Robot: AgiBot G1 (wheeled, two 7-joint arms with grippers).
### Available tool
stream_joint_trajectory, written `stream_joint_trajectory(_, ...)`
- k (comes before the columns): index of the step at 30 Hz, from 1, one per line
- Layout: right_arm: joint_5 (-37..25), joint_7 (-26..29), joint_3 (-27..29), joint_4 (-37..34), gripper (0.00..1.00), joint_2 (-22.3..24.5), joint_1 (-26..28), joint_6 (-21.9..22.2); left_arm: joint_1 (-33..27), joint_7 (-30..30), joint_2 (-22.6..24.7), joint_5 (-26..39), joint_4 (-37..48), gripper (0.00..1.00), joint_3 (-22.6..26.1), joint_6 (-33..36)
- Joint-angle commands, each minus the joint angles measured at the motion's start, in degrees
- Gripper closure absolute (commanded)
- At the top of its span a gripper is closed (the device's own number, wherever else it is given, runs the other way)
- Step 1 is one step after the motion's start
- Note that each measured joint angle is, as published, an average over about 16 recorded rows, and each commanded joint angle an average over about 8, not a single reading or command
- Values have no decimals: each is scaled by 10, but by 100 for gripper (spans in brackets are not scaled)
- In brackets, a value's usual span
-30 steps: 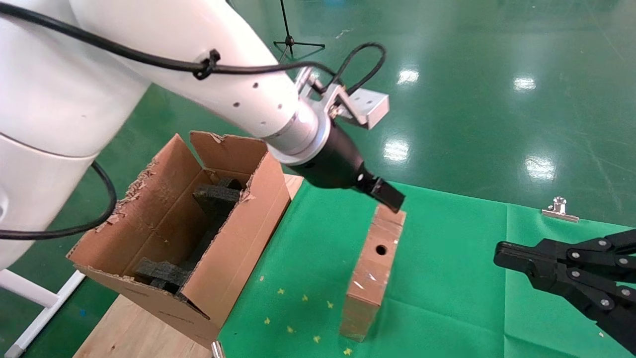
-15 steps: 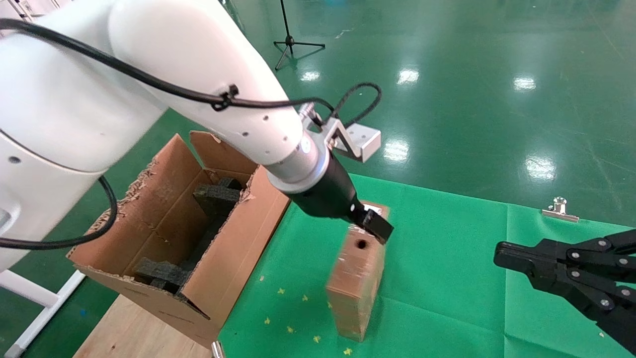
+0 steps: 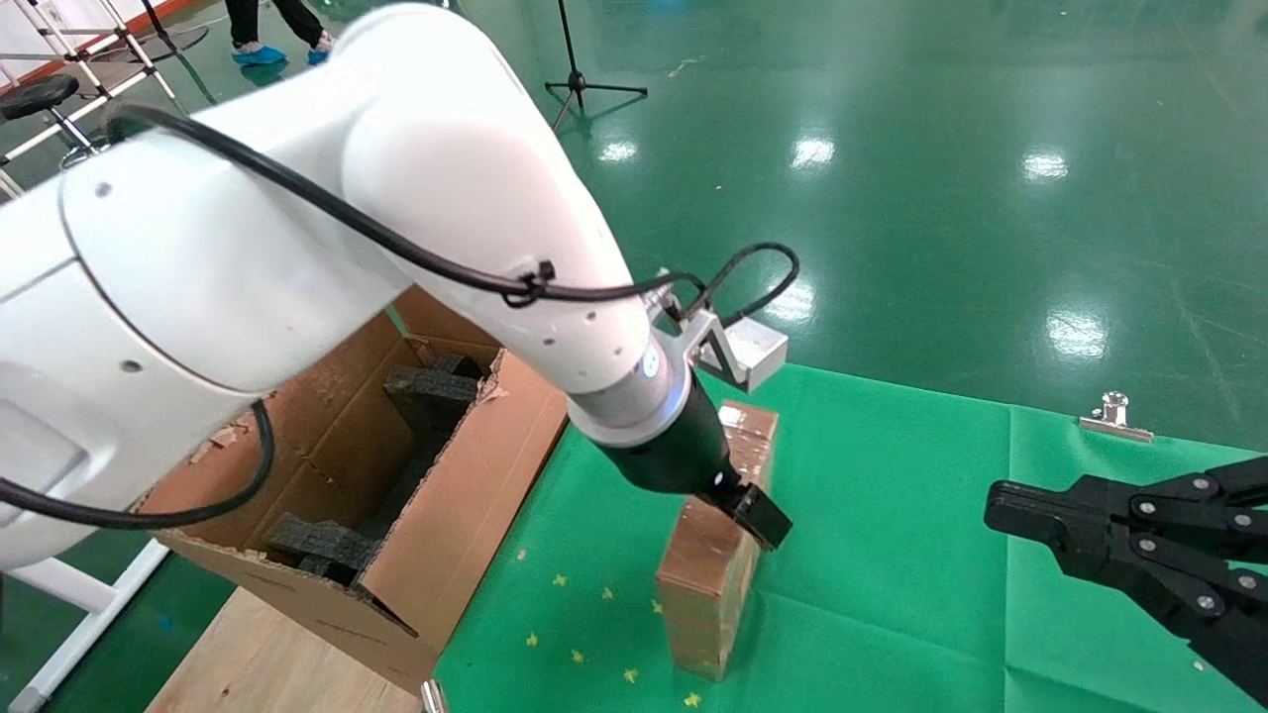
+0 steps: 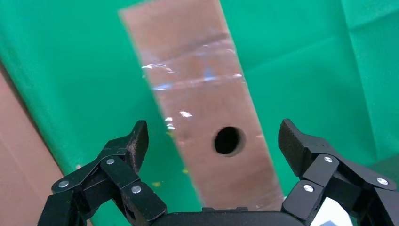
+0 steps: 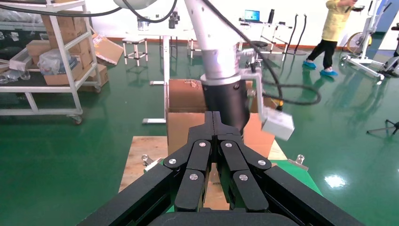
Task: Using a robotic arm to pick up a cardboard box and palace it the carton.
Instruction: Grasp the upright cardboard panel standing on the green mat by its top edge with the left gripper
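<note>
The cardboard box (image 3: 708, 584) is a slim brown taped slab standing on its long edge on the green cloth. My left gripper (image 3: 753, 515), on the white arm, is down over the box's top edge. In the left wrist view this gripper (image 4: 214, 141) is open. Its fingers (image 4: 134, 143) straddle the narrow face with the round hole (image 4: 229, 140) and stand apart from the box (image 4: 197, 84). The carton (image 3: 466, 495), with ragged flaps and black foam blocks (image 3: 431, 391) inside, stands left of the box. My right gripper (image 3: 1001, 510), all black, is shut and parked at the right; its tip also shows in the right wrist view (image 5: 212, 115).
The green cloth (image 3: 892, 555) covers a wooden table (image 3: 267, 654). A metal clamp (image 3: 1116, 416) holds the cloth at the far right edge. The carton (image 5: 181, 125) also shows behind the left arm in the right wrist view. Green floor lies beyond the table.
My left gripper has moved down and toward me along the box's top edge, from its far end to the hole. The box has shifted slightly to the left. The right arm has not moved.
</note>
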Motion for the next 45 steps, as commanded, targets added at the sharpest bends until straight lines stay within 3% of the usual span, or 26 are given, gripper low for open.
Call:
stream_joint_trajectory(1, 0, 0, 0, 0, 83, 0, 0, 0, 4, 3, 3, -1, 0, 0, 7, -1)
stream_joint_trajectory(4, 0, 0, 0, 0, 45, 0, 0, 0, 5, 4, 6, 0, 0, 0, 14, -1)
stream_joint_trajectory(7, 0, 0, 0, 0, 8, 0, 0, 0, 4, 4, 7, 0, 0, 34, 16, -1)
stream_joint_trajectory(8, 0, 0, 0, 0, 0, 0, 0, 0, 4, 4, 7, 0, 0, 46, 17, -1)
stream_joint_trajectory(12, 0, 0, 0, 0, 0, 0, 0, 0, 4, 4, 7, 0, 0, 96, 16, -1)
stream_joint_trajectory(13, 0, 0, 0, 0, 0, 0, 0, 0, 4, 4, 7, 0, 0, 100, 16, -1)
stream_joint_trajectory(34, 0, 0, 0, 0, 0, 0, 0, 0, 3, 15, 7, -2, 7, 100, 13, -2)
stream_joint_trajectory(39, 0, 0, 0, 0, 0, 0, 0, 0, -4, 88, 0, -16, 4, 100, 8, -16)
stream_joint_trajectory(45, 0, 0, 0, 0, 0, 0, 0, 0, -24, 249, -45, -64, -2, 100, -22, -40)
